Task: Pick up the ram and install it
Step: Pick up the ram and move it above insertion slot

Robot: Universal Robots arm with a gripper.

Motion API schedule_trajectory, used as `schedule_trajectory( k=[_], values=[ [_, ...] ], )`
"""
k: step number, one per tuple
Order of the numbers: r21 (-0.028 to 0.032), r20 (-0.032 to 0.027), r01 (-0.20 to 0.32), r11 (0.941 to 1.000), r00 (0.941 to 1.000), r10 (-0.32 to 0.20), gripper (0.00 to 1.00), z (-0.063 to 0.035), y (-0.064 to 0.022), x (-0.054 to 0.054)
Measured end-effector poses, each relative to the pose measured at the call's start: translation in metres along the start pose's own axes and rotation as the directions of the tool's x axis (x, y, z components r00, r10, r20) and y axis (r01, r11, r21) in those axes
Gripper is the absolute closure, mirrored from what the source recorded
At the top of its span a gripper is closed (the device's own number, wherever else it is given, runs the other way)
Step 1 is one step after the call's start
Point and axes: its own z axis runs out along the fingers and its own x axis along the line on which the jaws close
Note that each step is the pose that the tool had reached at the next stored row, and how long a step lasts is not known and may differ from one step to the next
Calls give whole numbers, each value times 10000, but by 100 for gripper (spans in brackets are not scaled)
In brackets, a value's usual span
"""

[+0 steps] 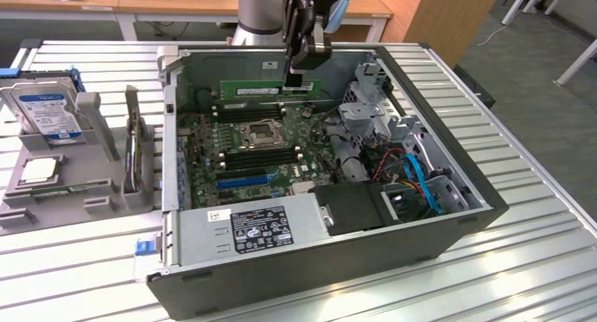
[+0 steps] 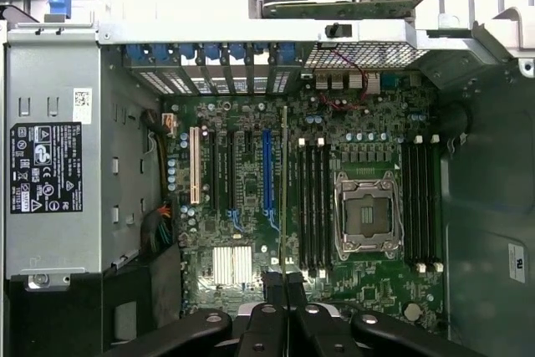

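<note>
The gripper (image 1: 295, 81) is closed on one ram (image 1: 256, 90), held level above the open case (image 1: 448, 161), over the board's far edge. The wrist view shows the ram (image 2: 284, 190) edge-on, beside one of two slot banks (image 2: 313, 206) flanking one socket (image 2: 365, 215). The exterior view shows one drive (image 1: 52, 112) in a rack outside, on that view's left.

Exterior looks obliquely down; wrist straight down; motherboard (image 1: 200, 144) shared.
</note>
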Motion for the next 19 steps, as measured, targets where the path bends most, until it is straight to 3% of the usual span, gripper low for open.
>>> schedule_trajectory(
  k=[19],
  values=[
    [0, 6, 0, 10000, 10000, 0, 89, 23, 9, -229]
  ],
)
